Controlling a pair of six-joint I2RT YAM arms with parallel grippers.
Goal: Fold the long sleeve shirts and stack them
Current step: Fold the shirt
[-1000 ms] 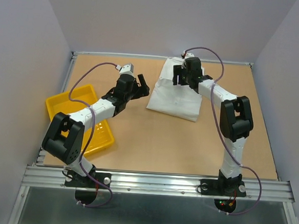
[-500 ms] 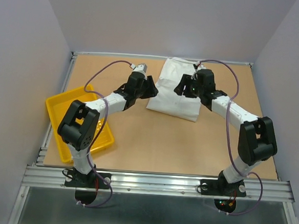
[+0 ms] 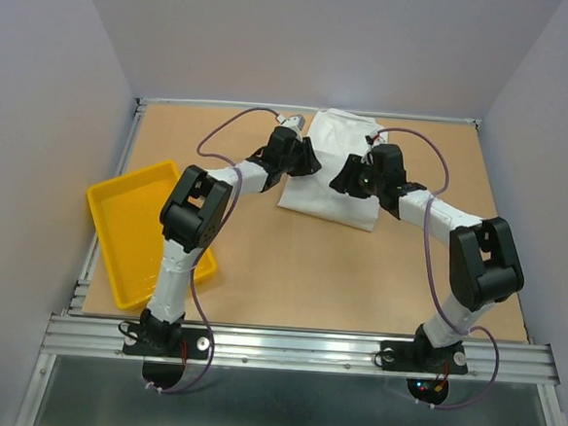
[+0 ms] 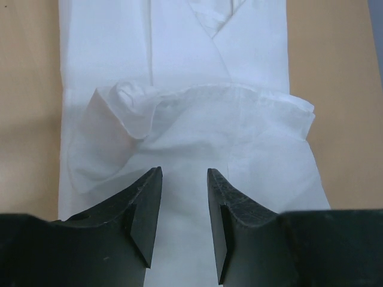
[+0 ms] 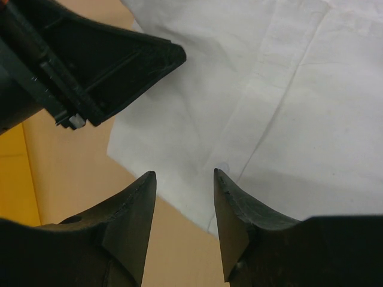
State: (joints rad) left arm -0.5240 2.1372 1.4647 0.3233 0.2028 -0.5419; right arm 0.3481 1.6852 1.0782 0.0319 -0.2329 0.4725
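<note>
Folding seemed mostly done: the white shirt [image 3: 315, 191] lay as a compact rectangle at twelve o'clock on the counter [image 3: 290, 272], with the left pincer [image 4: 184, 170] and right pincer [image 5: 184, 172] hovering part-open and empty over it, leaving a rumpled top fold and any stacking to do.

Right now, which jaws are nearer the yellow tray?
Left. The left gripper is at the left edge of the shirt, toward the yellow tray; the right gripper is over the shirt, farther right.

A yellow tray [image 3: 127, 233] sits at the table's [image 3: 299, 273] left edge.
</note>
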